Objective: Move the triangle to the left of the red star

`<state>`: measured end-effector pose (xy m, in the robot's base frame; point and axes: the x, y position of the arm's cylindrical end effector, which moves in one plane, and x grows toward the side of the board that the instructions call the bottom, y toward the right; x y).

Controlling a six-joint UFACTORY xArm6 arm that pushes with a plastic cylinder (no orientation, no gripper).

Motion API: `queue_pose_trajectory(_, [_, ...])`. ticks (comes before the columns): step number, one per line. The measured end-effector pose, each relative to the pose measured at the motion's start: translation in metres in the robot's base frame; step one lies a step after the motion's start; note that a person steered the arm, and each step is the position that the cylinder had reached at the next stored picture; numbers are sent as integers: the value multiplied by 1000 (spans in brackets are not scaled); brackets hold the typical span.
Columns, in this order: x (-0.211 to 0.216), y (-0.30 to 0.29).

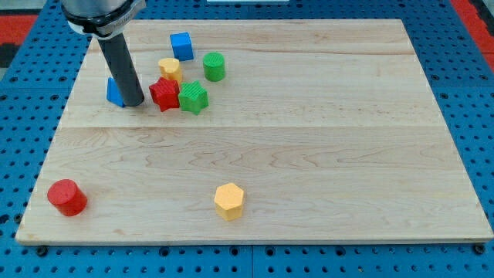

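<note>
Nearest the view's bottom: red cylinder [66, 197] at the left; yellow hexagon [229, 201] toward centre; both well apart from the work. Farther up: my tip [134, 103], a plain rod with nothing to spread or pinch, rests on the board [309, 147]; it stands between the blue triangle [114, 92] and the red star [164, 93], touching or just beside the triangle's right edge. The triangle therefore lies left of my tip and already left of the star, near it; judged placement nearly complete. Green star [194, 97] touches the red star's right. Farthest: yellow block [170, 69], green cylinder [214, 66], blue cube [181, 45].
</note>
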<state>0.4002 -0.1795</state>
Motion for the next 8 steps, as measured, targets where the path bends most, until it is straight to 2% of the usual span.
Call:
queue_pose_trajectory(1, [18,-29])
queue_pose_trajectory(3, [-22,-77])
queue_pose_trajectory(4, [-38,-66])
queue_pose_trajectory(5, [-36,-64])
queue_pose_trajectory(6, [16,-62])
queue_pose_trajectory(7, [-10,-35])
queue_pose_trajectory(8, [-32,-33])
